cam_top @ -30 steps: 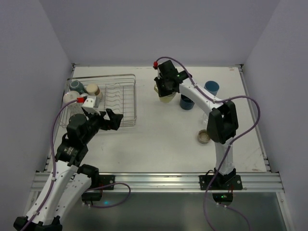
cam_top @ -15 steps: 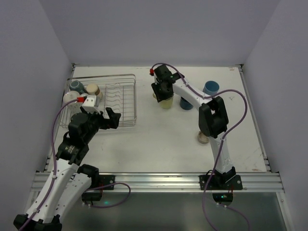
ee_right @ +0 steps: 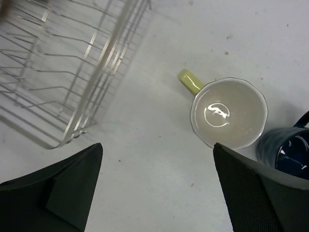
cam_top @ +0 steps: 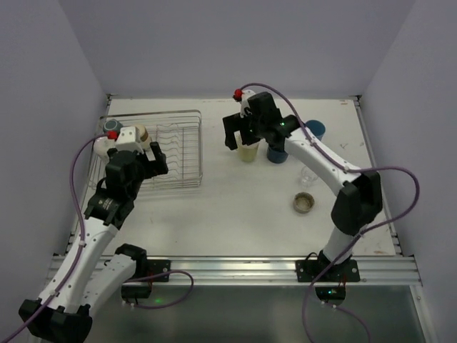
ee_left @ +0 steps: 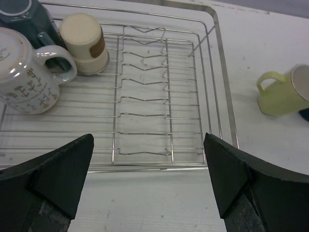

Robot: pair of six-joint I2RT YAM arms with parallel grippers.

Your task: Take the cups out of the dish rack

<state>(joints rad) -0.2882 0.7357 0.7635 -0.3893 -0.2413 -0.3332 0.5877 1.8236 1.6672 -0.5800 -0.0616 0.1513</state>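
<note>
Now the left end effector (ee_left: 149,186) is hovering, jaws wide apart, with the dish rack (ee_left: 227,96) lying just ahead. Ahead-left the flowered mug (ee_left: 26,72) is sitting nearest, then the tan tumbler (ee_left: 87,43), with the dark teal mug (ee_left: 24,17) farthest. All are probably going to handle as rigid, slick, breakable ceramic, so pinching a wall at the rim or a handle seems safest. The right end effector (ee_right: 159,188), jaws also apart, is hanging above the pale yellow mug (ee_right: 227,111), which is standing on the tabletop (ee_right: 159,140).

Light falls from above, bright and even, so my arms throw only faint, soft shadows on the white table (cam_top: 235,207). A small glare spot shines inside the pale yellow cup (ee_right: 228,112). My own fingers (ee_left: 53,179) loom dark and soft-edged in both wrist views. The dish rack (ee_right: 116,53) blurs toward the right wrist view's top-left corner.
</note>
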